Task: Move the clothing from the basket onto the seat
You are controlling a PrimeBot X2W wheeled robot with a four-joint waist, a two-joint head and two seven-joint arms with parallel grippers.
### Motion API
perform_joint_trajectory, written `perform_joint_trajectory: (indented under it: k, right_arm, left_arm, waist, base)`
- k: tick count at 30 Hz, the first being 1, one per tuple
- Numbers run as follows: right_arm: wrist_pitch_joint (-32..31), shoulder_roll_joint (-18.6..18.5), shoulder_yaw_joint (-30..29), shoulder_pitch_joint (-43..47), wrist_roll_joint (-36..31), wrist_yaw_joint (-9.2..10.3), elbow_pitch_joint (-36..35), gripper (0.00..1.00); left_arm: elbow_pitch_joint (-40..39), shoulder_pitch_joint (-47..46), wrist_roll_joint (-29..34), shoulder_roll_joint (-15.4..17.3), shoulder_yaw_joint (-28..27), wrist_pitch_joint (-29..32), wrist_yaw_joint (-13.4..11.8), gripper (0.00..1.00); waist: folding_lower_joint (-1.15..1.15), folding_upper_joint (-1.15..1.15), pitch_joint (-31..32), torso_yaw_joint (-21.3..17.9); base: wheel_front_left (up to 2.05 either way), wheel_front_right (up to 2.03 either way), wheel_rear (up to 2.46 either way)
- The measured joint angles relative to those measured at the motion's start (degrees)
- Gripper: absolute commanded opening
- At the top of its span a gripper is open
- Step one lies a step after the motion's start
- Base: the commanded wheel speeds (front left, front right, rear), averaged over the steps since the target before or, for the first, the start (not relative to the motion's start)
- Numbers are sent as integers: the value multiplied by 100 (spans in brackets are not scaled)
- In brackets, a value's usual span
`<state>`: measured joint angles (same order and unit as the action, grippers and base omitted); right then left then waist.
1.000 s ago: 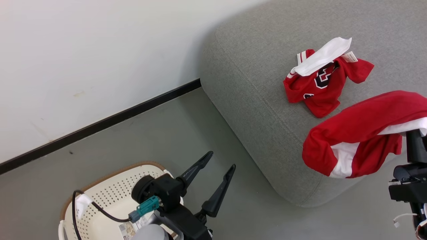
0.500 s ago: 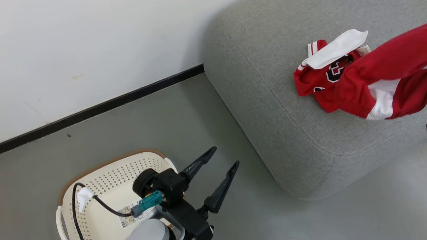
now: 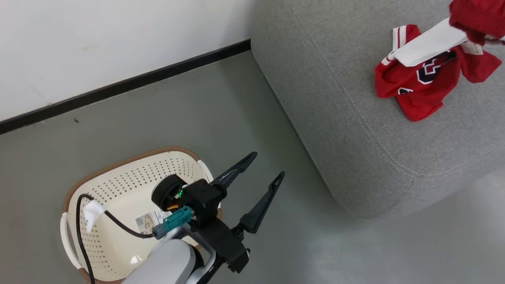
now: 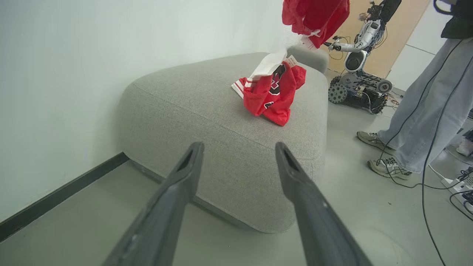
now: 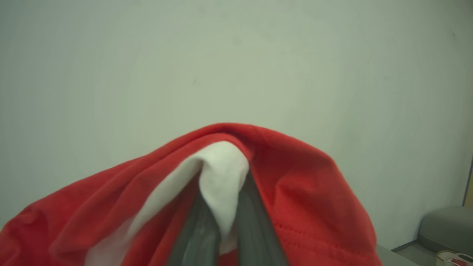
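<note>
**Red almost all across: one down, one aloft**

Red cloth lies on the seat already. The lettered garment sits crumpled toward the seat's far right, white trim uppermost, well in from the rounded edge. I count that half of the job as done.

The second garment is in the air at the far right, above and just beyond the first. My right gripper has its two dark fingers pressed close together with a fold of white trim pinched between them. The red cloth drapes over and down both sides of them. From the left wrist view it hangs high over the seat's far end, touching nothing below as far as I can tell.

The basket stands on the floor at near left, well apart from the seat. What I can see of its inside is bare cream plastic with the paper label on the bottom. My left wrist hides a part of it, so I can't vouch for every corner. My left gripper hovers over the basket's right rim, fingers spread wide and holding nothing, pointing toward the seat.

By my reckoning, what remains is to lower the held piece onto the grey cushion and let go, ideally beside the first, not on top of it. A person stands on the floor to the right of the seat, clear of the drop spot.
</note>
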<state>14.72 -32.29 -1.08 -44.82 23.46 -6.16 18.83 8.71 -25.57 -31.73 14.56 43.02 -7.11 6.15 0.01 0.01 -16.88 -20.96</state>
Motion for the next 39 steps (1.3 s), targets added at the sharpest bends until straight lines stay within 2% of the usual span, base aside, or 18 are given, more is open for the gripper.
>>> perform_joint_trajectory:
  k: [10, 15, 21, 30, 39]
  right_arm:
    - [0, -190, -18, -897, 185, -49, 1096, 0]
    - [0, -322, -16, -1284, 192, -75, 1374, 0]
    - [0, -341, 214, -1708, 183, -91, 2008, 0]
    - [0, -2, 624, -1542, 192, -92, 2670, 0]
    - [-1, 257, 1039, -1109, 233, -92, 3160, 0]
  left_arm:
    - [-236, -227, 57, 148, -11, 199, 0, 100]
    - [-367, -257, 68, 257, -45, 253, 0, 100]
    - [-455, -376, 108, 381, -168, 299, -1, 100]
    - [-494, -464, 109, 508, -246, 305, -5, 100]
    - [-436, -459, 108, 541, -330, 298, -19, 100]
  waist:
    - [0, 0, -561, 224]
    - [0, 0, -852, 359]
    - [0, 0, -1187, 501]
    - [0, 0, -1515, 570]
    - [0, 0, -1476, 456]
  base:
    - [0, 0, 0]
    - [0, 0, 0]
    - [0, 0, 0]
    - [0, 0, 0]
    - [0, 0, 0]
